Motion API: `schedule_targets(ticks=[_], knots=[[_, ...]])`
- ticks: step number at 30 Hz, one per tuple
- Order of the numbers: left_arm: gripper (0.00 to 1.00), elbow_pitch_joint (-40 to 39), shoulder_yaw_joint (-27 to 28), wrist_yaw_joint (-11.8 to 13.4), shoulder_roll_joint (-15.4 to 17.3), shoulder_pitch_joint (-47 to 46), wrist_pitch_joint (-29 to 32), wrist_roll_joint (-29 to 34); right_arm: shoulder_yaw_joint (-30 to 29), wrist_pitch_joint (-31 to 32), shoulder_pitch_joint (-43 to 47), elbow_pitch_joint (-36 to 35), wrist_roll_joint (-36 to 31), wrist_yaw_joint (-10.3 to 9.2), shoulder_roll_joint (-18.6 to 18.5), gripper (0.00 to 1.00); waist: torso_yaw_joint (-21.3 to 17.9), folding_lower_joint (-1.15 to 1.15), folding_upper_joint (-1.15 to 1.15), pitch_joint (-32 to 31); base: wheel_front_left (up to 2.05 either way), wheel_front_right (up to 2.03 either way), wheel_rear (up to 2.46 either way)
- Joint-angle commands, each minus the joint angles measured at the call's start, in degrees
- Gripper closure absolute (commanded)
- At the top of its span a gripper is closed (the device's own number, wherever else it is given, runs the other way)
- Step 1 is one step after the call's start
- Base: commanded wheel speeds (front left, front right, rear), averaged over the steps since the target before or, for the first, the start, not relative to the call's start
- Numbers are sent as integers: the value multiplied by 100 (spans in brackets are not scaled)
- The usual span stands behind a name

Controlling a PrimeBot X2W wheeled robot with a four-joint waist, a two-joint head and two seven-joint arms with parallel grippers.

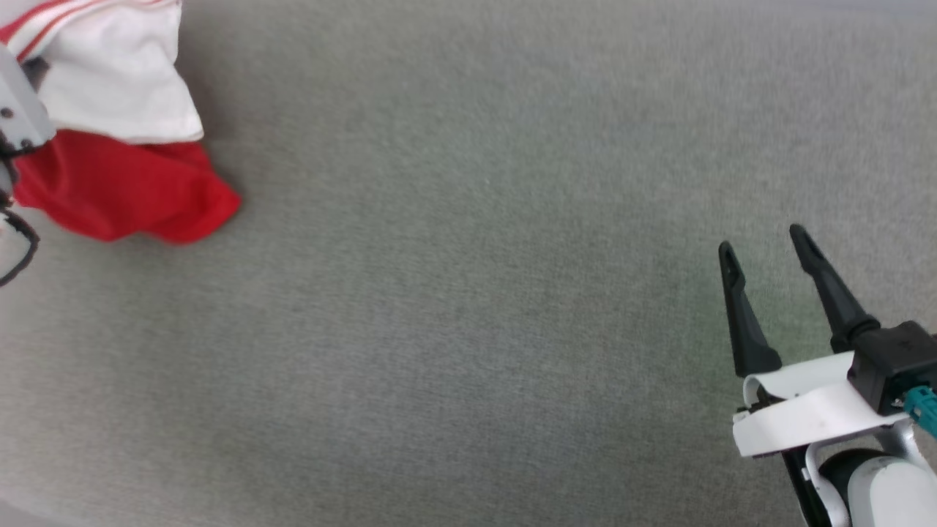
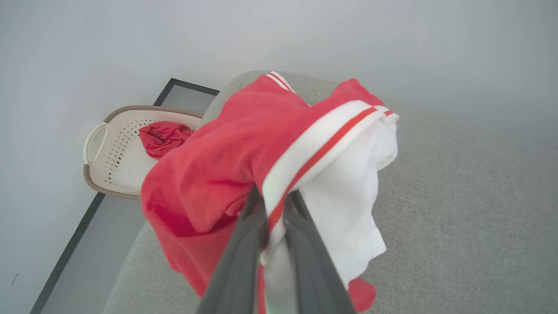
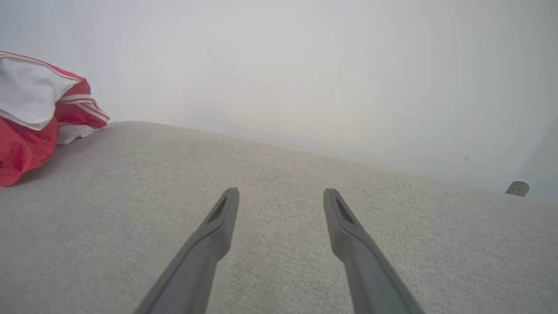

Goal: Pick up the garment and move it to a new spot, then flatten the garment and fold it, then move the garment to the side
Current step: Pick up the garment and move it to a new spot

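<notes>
The left wrist view adds a basket [image 2: 98,157]. The left gripper [image 2: 274,194] pinches the jersey T-shirt [image 2: 209,174]; the right gripper [image 1: 762,240] hovers, 2 fingers spread.

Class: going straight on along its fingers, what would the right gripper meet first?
Probably the grey fabric surface near its far edge, otherwise the pale wall behind; depth is unclear. The open right gripper has nothing between its fingers, and the red-and-white T-shirt lies off to the side.

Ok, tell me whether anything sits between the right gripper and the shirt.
Nothing visible does. Bare grey fabric surface lies between the open right gripper and the shirt, which the left gripper grips.
</notes>
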Motion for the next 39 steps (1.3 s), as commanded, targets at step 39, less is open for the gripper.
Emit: schedule_targets(ticks=[39], knots=[[100, -5193, -1205, 585, 100, 540, 1024, -1473, -1290, -669, 717, 361, 295, 1, 156, 0, -1104, 0, 0, -1844, 0, 0, 0]])
